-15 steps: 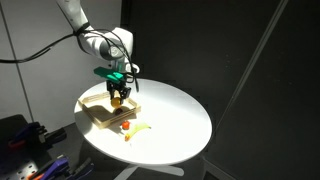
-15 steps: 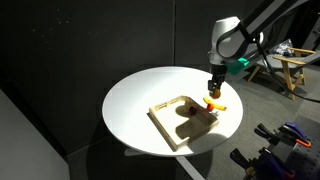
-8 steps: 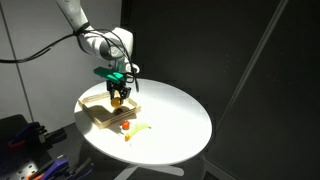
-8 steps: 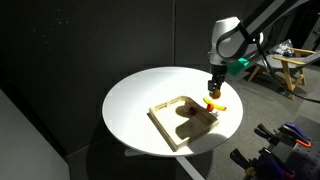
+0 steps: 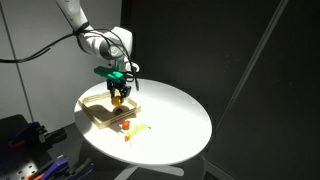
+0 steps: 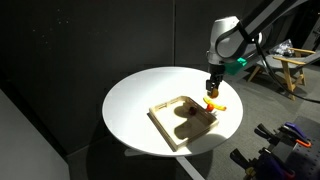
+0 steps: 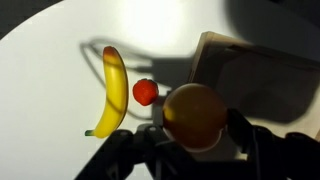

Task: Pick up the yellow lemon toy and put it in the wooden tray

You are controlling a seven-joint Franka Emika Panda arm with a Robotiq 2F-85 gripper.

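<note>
Lemon toy [image 7: 193,115], clamped between the fingers of the gripper [image 5: 119,99], hangs at lower centre of the wrist view, just beside the wooden tray [image 7: 262,82] (banana [image 7: 113,90] and red toy [image 7: 145,92] at left).

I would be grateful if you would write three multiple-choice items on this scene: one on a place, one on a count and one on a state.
1. In the wrist view, where does the small red toy lie relative to the long yellow banana toy and the round yellow lemon toy?
A) left of both
B) between them
C) right of both

2. How many toy fruits show in the wrist view?
A) one
B) two
C) three

3. What is the lemon toy's state?
A) resting on the banana toy
B) held in the gripper
C) cut in halves

Key: 1 B, banana on its left and lemon on its right. 2 C, banana, red toy and lemon. 3 B, dark fingers flank it on both sides.
</note>
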